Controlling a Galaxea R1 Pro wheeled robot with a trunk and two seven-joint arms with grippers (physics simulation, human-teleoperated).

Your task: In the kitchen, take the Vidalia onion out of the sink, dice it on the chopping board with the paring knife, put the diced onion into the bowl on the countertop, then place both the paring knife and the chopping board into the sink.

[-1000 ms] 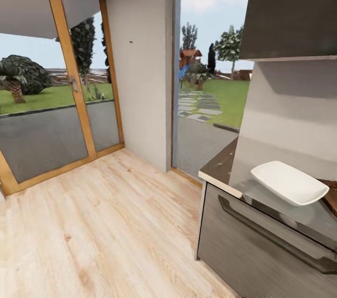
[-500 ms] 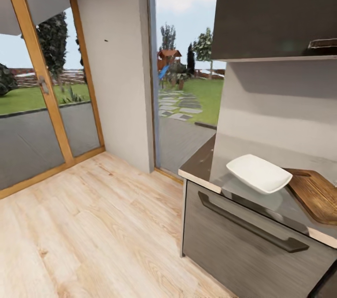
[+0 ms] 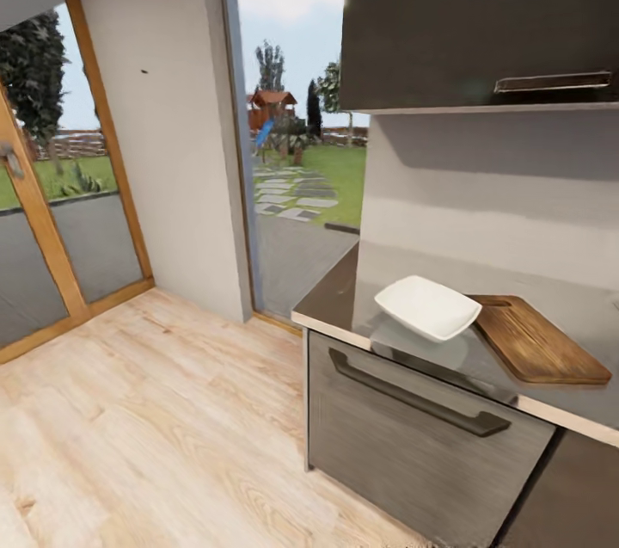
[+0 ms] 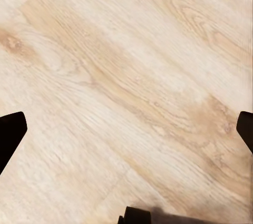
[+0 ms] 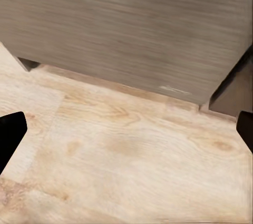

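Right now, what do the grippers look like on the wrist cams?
Little of them is in frame. The left gripper shows as two plain black fingertips with blunt, angled ends, at opposite edges of its wrist view. The right gripper looks the same: black tips, no markings or cables visible. A dark part sits at the left view's lower edge.

one bowl [image 3: 427, 307], one chopping board [image 3: 537, 346]

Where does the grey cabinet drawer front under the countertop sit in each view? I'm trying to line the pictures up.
Head view: grey wood-grain drawer front with a dark handle, lower right, below the white square bowl.
Left wrist view: not in it.
Right wrist view: drawer front above the floor.
Shared landmark: light wooden plank floor.
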